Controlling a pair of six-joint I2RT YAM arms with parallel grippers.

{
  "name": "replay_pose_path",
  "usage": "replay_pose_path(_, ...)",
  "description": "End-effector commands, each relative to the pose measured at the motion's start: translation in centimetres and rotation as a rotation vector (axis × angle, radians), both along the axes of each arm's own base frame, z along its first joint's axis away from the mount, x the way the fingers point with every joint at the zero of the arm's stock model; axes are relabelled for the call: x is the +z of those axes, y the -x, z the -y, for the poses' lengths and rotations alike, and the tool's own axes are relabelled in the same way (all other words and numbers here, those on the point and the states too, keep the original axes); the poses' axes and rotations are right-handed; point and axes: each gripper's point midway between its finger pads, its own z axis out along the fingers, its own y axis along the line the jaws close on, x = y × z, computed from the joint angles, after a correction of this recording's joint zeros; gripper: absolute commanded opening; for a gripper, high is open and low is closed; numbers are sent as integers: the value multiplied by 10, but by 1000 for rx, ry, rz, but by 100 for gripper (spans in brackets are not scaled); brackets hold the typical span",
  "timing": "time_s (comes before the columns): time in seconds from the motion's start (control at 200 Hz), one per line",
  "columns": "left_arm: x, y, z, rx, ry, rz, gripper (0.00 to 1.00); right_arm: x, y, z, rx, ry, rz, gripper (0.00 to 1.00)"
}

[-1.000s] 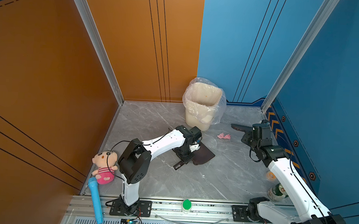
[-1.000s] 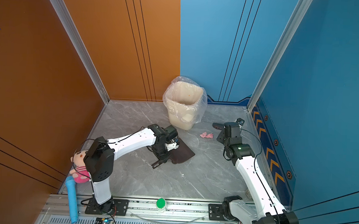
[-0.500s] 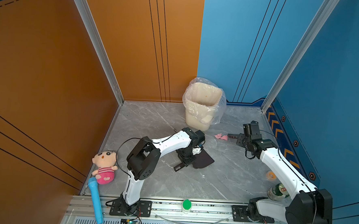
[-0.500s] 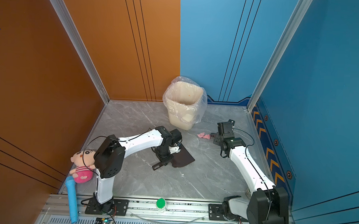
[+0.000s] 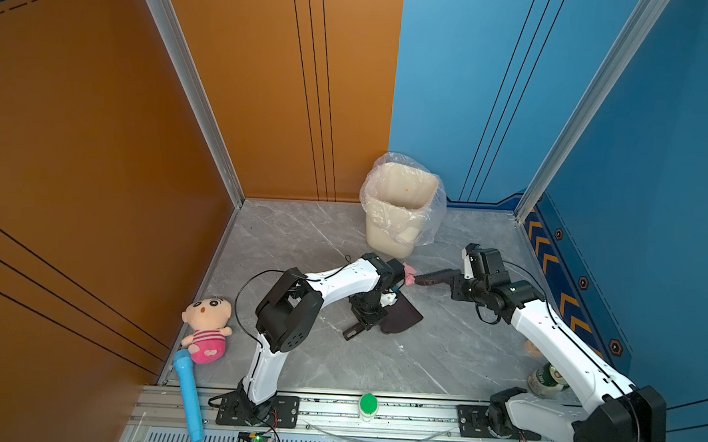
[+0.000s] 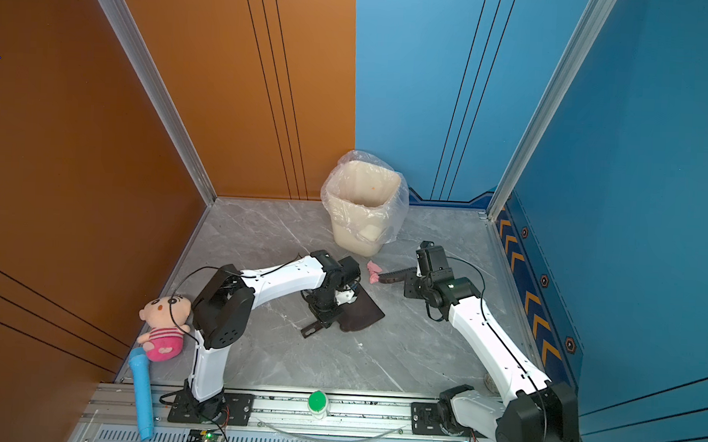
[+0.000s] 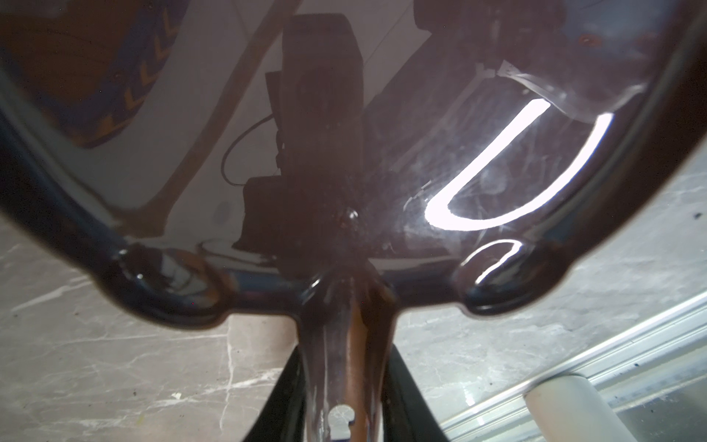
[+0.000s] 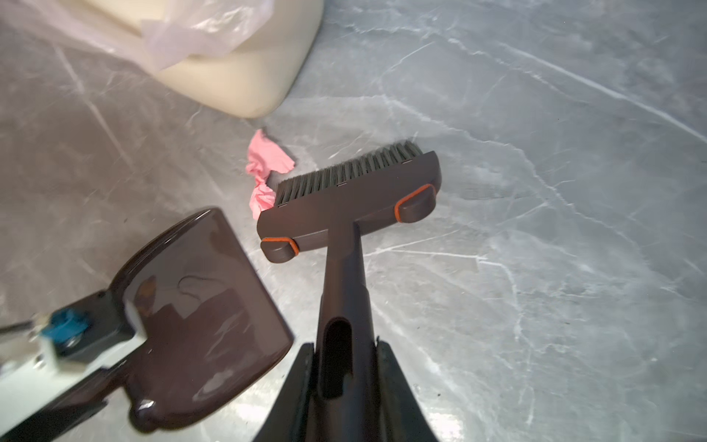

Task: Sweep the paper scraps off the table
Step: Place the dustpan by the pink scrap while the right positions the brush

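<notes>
Over at the left edge a plush doll [image 5: 206, 330] sits against the orange wall, with a blue tube [image 5: 188, 394] lying across the near rail. Past them, the left gripper [image 7: 346, 405] is clamped on the handle of a dark brown dustpan [image 5: 401, 318], which rests on the table [image 5: 378, 364] mid-floor; its pan looks bare as far as I can see. Just beyond it, the paper scraps [image 8: 264, 174], pink and crumpled, lie between the dustpan's far side and the brush [image 8: 350, 191], touching the bristles. The right gripper [image 8: 344, 361] is closed tight on the brush handle. Behind, near the far wall, stands a cream bin [image 5: 400, 210] lined with a clear bag; a small orange speck shows inside. Toward the near rail the marble is open floor. At the right edge, a green can [image 5: 545, 379] sits by the right arm.
</notes>
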Motion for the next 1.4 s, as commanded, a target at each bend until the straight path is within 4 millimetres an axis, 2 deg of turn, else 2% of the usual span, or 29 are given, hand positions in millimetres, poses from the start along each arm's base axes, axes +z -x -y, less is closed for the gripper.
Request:
replay_pose_path(0.0,0,2,-11,29,-29,-17,0,4,16,-6,73,-34,-3,0)
replay_pose_path(0.18,-2,0,-15,42,-35,-22,0,35,-4,-2,11,-108,172,0)
replay_pose_path(0.315,-3,-1,-14,48,-34,-23,0,46,-25,5,-62,-131,260,0)
replay_pose_path(0.586,-2,-4,-16,59,-30,-21,0,34,-49,-2,-66,-133,235,0)
replay_pose_path(0.791,-3,-3,-20,71,-35,-29,0,34,-48,-1,-66,-127,243,0)
replay_pose_path(1.066,-4,-5,-28,90,-46,-30,0,51,-45,-1,-76,-181,310,0)
replay_pose_path(1.397,-5,-8,-25,92,-40,-28,0,25,-35,3,-94,-154,230,0)
